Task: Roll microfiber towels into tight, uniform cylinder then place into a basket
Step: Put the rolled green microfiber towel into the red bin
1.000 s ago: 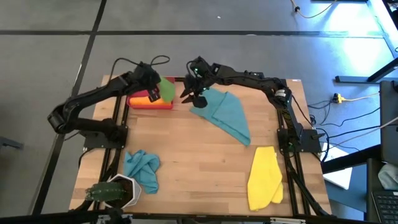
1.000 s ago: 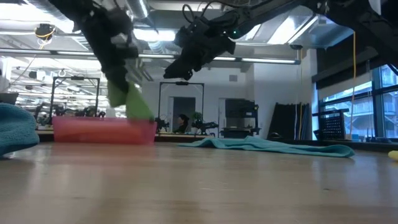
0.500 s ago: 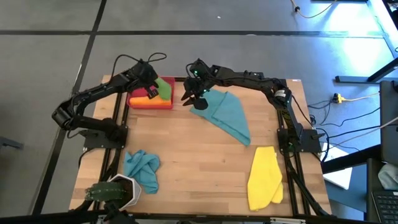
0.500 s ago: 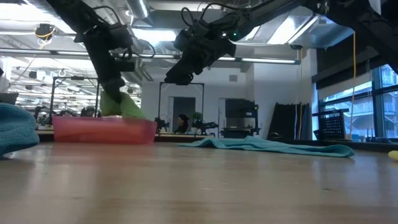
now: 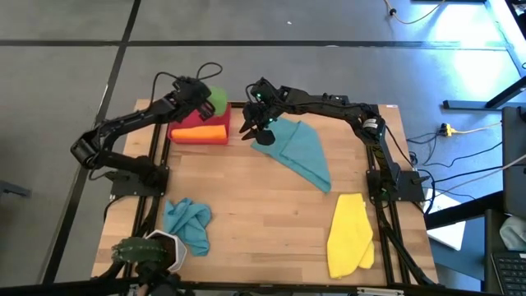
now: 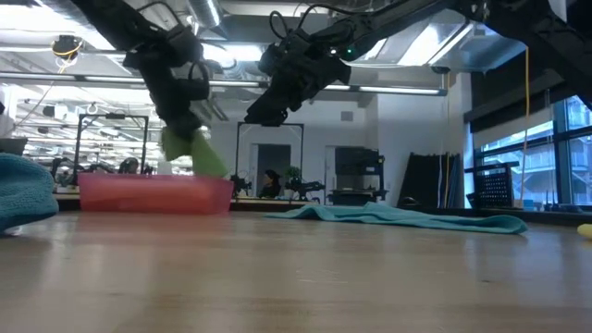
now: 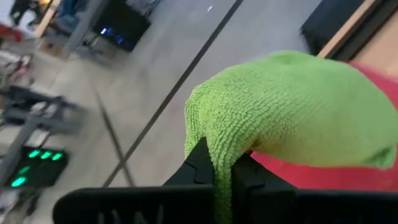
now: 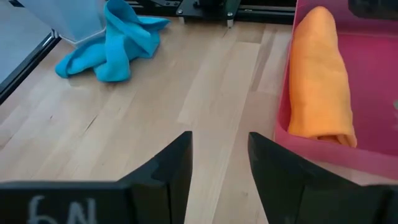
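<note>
From above, the left pincer [image 5: 203, 96] is seen clamped on the green towel [image 5: 217, 99], held over the far edge of the red basket [image 5: 197, 136]. An orange roll [image 5: 200, 128] already lies in the basket. The right pincer [image 5: 257, 125] hangs just beside the basket, over the corner of a teal towel [image 5: 300, 152] spread flat on the bench [image 5: 263, 222]. A second teal towel [image 5: 187, 223] lies crumpled near the white pot [image 5: 156, 249], and the yellow towel [image 5: 350, 234] lies well apart on the right.

At bench height, the green towel [image 6: 192, 153] is seen hanging from the left pincer [image 6: 182, 116] above the basket [image 6: 154, 193], apparently not yet resting in it. The right pincer [image 6: 270, 104] is held clear of the flat teal towel [image 6: 398, 218].

In the left wrist view, the green towel [image 7: 286, 112] is pinched between closed fingers [image 7: 200, 163], with red basket wall below.

In the right wrist view, that pincer [image 8: 219, 163] stands parted and empty; the orange roll [image 8: 318, 78] lies in the basket [image 8: 373, 162].

The placing step is judged to be in hand. Next, the green towel would need lowering beside the orange roll and releasing.
</note>
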You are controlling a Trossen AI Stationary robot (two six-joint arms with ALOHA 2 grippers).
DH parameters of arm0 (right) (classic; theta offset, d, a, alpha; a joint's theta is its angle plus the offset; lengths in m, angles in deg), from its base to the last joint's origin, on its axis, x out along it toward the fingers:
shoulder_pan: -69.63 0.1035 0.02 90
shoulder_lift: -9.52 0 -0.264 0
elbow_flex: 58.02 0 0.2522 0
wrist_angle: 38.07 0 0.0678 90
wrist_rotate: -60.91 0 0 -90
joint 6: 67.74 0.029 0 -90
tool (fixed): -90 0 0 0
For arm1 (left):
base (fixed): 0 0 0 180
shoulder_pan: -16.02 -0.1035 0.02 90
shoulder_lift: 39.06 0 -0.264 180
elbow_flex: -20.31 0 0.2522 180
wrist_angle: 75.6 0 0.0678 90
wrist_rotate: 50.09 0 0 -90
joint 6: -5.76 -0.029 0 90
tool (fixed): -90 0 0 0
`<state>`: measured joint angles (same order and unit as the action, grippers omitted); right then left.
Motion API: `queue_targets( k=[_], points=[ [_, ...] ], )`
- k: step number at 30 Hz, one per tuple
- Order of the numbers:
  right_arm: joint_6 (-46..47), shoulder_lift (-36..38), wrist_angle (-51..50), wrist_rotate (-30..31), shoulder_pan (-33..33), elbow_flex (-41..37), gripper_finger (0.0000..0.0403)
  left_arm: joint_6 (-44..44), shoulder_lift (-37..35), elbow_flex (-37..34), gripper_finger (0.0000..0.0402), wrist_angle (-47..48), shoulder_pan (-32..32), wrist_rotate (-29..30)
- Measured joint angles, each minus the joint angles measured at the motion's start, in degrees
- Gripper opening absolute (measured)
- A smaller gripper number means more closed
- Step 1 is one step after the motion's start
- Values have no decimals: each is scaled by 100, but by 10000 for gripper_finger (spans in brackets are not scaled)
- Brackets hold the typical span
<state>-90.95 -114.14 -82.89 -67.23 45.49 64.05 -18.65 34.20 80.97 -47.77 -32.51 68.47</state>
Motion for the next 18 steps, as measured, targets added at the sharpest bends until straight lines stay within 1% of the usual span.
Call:
queue_targets(
  k=[2,3,5,7,10,12,15,18],
  points=[
    [0,0,-2,-1,7,0,155,9,135,0,0,-22,52,229],
    [0,0,-3,-1,9,0,155,1,183,0,0,-29,83,245],
    [-1,0,-4,-3,20,0,155,-58,252,0,0,5,170,102],
    [-10,0,-6,-3,33,0,155,-81,349,0,0,166,261,-196],
    [-23,0,-14,-5,63,0,155,-148,442,-2,0,650,440,-529],
    [-47,0,-22,-5,74,0,155,-217,445,-2,0,1039,537,-636],
    [-100,0,-39,-5,85,0,155,-398,447,-2,0,1664,605,-611],
    [-104,0,-40,-5,86,0,155,-625,447,-2,0,2168,552,-375]
  ],
)
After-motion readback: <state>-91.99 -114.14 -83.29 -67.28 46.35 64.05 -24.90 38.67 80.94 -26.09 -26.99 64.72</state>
